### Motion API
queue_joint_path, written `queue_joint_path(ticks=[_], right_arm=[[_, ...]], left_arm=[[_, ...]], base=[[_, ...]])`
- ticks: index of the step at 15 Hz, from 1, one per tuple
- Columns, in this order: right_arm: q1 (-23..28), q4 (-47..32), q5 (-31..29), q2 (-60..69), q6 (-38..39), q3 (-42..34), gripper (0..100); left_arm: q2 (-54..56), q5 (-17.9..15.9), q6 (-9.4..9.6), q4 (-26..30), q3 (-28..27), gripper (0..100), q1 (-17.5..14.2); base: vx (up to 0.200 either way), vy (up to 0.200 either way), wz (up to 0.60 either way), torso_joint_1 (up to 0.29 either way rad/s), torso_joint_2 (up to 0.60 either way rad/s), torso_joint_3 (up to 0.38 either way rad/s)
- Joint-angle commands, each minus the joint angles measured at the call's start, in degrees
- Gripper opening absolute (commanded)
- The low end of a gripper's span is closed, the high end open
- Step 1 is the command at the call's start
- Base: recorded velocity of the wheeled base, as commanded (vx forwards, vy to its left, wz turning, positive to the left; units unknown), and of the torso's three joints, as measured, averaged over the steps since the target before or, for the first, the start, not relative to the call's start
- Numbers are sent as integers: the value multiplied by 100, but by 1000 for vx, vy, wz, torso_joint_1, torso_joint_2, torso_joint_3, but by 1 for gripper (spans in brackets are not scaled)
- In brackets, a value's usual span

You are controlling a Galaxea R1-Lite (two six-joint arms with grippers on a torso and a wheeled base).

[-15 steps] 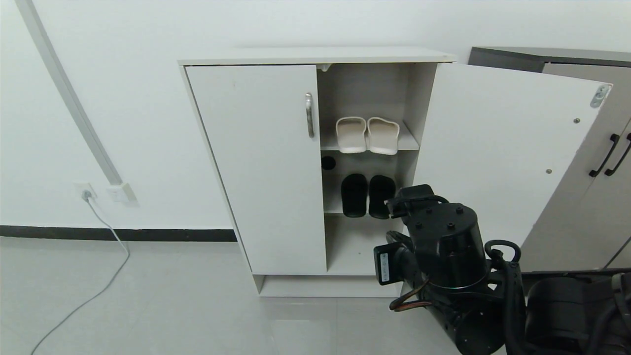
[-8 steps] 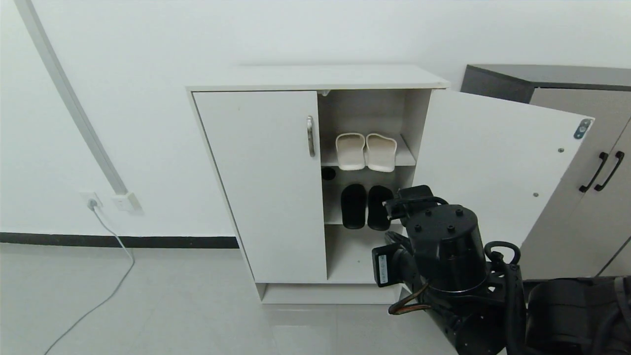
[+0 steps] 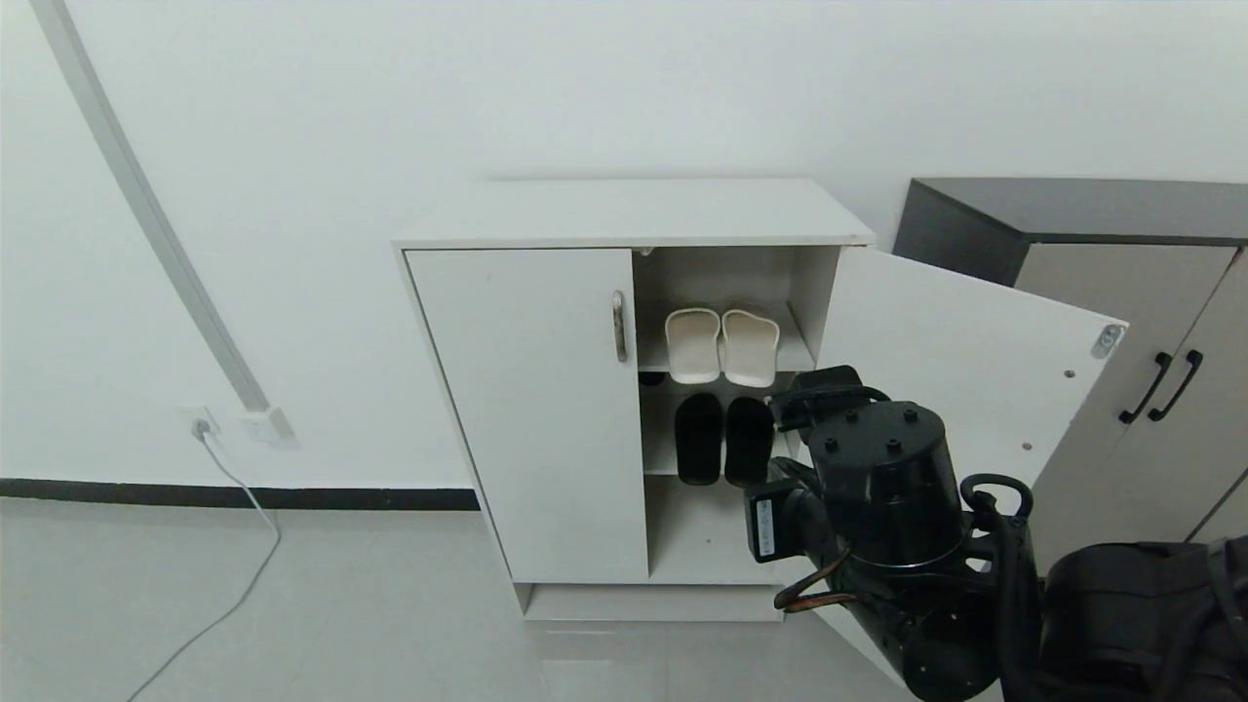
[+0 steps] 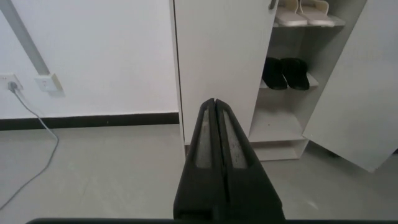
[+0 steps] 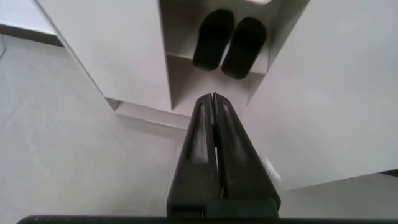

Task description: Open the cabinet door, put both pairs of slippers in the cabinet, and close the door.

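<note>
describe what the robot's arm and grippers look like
The right arm is matte black, with a rounded drum-shaped joint cap studded with small screws, a white label on its side, a looped black cable and thin orange-brown wires below. The left gripper and right gripper each have two long, black, tapering fingers with grey faces.

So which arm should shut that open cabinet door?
Probably the right: the right hand, shut, hangs beside the open white cabinet door; the left hand sits farther back, facing the closed white door.
</note>
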State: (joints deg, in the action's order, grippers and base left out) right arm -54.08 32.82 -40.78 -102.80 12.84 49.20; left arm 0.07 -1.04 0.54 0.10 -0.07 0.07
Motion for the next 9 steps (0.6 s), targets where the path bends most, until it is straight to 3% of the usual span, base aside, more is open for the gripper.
queue_joint_path(ticks=[1,9], right_arm=[[-6,5,8,50,0,2,0],[11,5,17,50,-27,-7,0]], left_arm=[[-7,-2,-1,-1,-1,0,1],[-7,-2,-1,-1,-1,0,1]], base=[[0,0,0,168,-466,-315],[0,0,0,187,-499,-312]])
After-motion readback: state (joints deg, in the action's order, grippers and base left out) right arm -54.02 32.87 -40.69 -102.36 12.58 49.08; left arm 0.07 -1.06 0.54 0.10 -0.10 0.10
